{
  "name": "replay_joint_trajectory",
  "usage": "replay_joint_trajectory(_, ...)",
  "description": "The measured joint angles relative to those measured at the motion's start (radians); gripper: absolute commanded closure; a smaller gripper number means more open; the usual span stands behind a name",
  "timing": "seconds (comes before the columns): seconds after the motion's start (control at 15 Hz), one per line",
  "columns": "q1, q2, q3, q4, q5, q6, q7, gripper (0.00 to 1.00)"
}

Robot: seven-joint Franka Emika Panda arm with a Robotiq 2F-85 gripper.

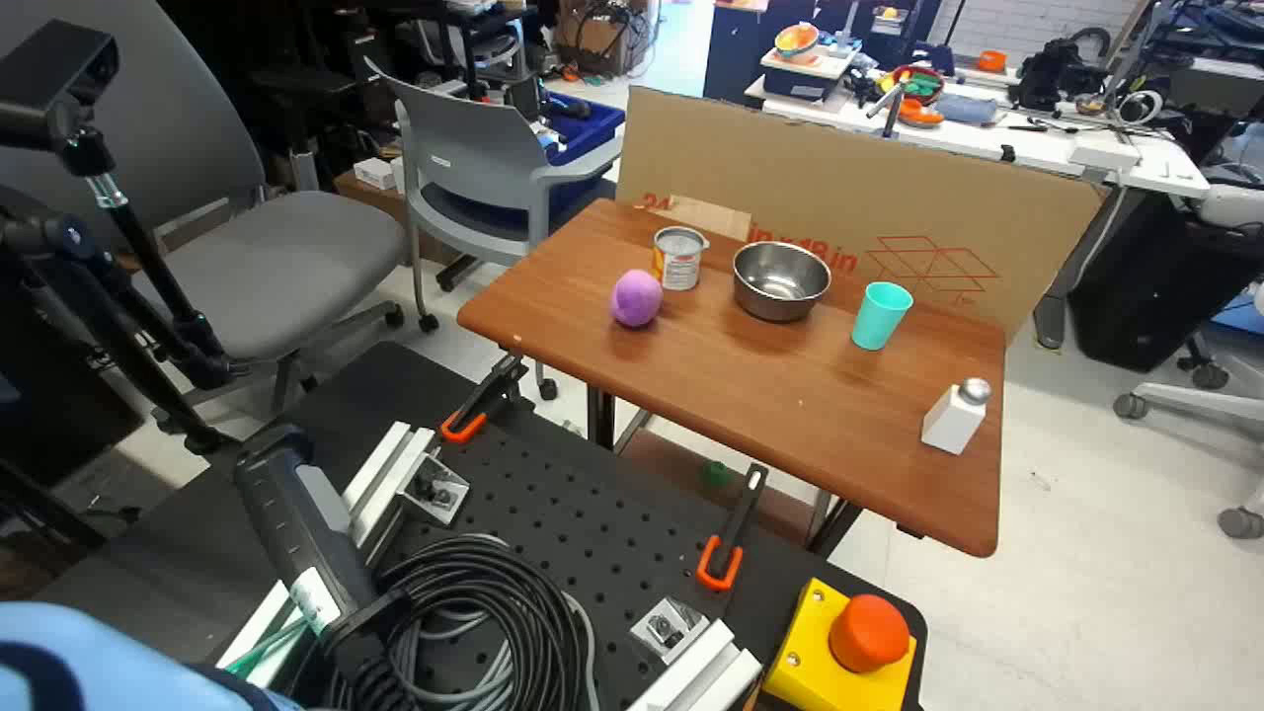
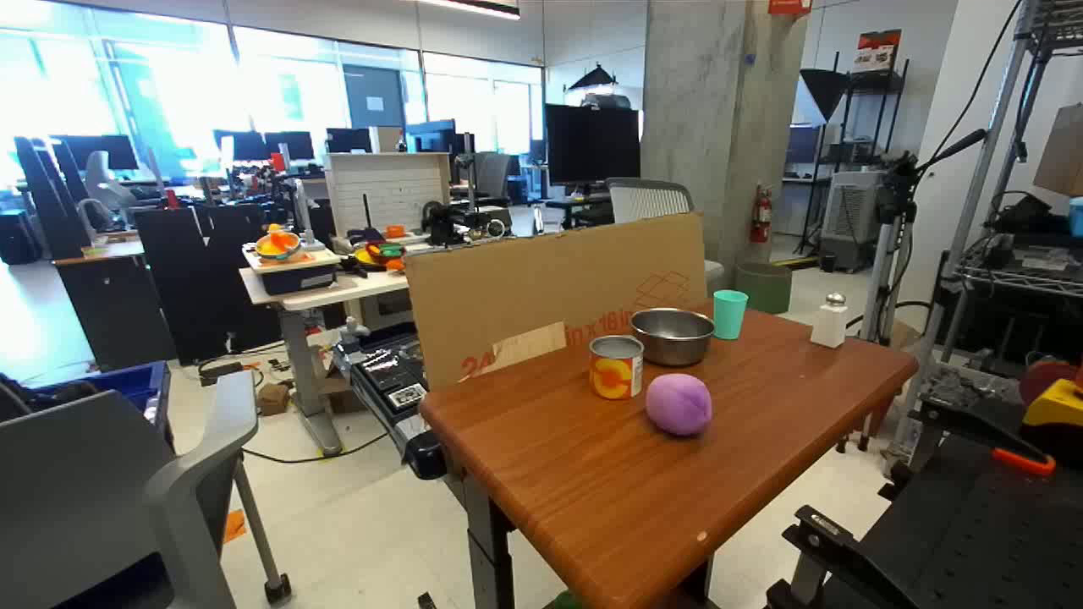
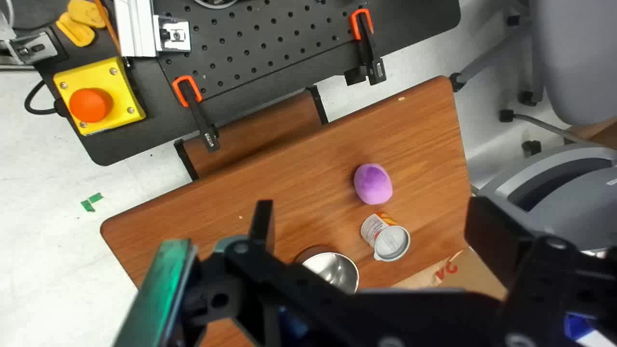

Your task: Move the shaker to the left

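The shaker (image 1: 953,419) is a white square-sided bottle with a grey metal cap. It stands upright near one end of the brown table in both exterior views, past the teal cup (image 1: 881,316). It also shows at the table's far end in an exterior view (image 2: 829,324). In the wrist view the shaker does not show; it is hidden by the gripper or out of view. My gripper (image 3: 372,217) is open, its two black fingers wide apart with nothing between them, well above the table. The gripper does not show in the exterior views.
On the table (image 1: 711,365) stand a metal bowl (image 1: 780,281), an open can (image 1: 679,259) and a purple ball (image 1: 636,298). A cardboard sheet (image 1: 849,188) stands along the table's edge. A black pegboard bench with clamps and a red-topped yellow button box (image 1: 839,652) adjoins the opposite side.
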Motion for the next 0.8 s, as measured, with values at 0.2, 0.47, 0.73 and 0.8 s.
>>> replay_joint_trajectory(0.2, 0.000, 0.000, 0.000, 0.002, 0.000, 0.000, 0.000, 0.00)
replay_joint_trajectory(0.47, 0.000, 0.000, 0.000, 0.002, 0.000, 0.000, 0.000, 0.00)
replay_joint_trajectory(0.73, -0.003, 0.004, 0.006, -0.007, -0.005, 0.017, -0.003, 0.00)
replay_joint_trajectory(0.8, -0.004, 0.011, 0.009, -0.020, -0.010, 0.049, -0.008, 0.00)
